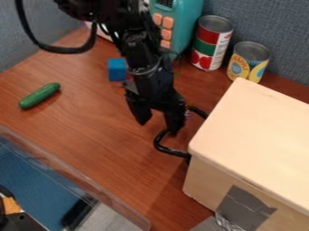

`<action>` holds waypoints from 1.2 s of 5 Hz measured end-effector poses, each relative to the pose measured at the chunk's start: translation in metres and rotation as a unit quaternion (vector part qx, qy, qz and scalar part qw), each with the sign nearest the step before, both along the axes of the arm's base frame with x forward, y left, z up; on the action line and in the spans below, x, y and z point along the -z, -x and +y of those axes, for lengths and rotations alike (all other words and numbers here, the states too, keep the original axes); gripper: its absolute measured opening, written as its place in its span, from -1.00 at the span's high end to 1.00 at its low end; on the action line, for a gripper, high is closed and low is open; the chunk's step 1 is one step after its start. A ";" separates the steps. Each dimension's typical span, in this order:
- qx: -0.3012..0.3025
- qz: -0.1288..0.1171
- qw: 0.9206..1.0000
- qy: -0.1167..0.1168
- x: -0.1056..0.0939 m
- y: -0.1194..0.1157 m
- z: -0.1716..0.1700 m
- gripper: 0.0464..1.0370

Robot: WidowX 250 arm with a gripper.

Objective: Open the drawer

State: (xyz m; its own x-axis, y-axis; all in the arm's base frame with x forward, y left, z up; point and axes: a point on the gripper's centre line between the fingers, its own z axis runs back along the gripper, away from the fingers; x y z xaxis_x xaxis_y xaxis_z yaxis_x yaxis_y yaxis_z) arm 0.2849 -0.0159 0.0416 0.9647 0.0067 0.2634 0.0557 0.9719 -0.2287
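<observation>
The black gripper (159, 122) hangs down at the centre of the view, open, its two fingers apart. Just right of it is a pale wooden box (256, 144) with a curved black handle (170, 151) sticking out from its left side. The right finger (175, 118) overlaps the upper left bend of the handle; whether they touch, I cannot tell. The left finger (141, 113) stands over the table, away from the handle. The drawer front on the handle side is turned away, but no drawer can be seen standing out from the box.
Two cans, one red and green (211, 43) and one yellow (248, 62), stand behind the box. A teal toy appliance (184, 22) is at the back. A blue block (117, 69) and a cucumber (39, 95) lie left. A clear-walled bin (72, 176) borders the front left.
</observation>
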 end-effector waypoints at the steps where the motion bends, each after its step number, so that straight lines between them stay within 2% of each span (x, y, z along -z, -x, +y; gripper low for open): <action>1: -0.017 0.011 1.000 0.000 0.012 0.002 0.001 -0.82; 3: -0.018 0.013 1.000 -0.021 0.021 0.003 0.003 0.35; 4: -0.012 0.029 0.999 -0.040 0.021 0.005 0.013 0.75; 6: -0.006 0.076 0.992 -0.100 0.013 0.006 0.051 0.83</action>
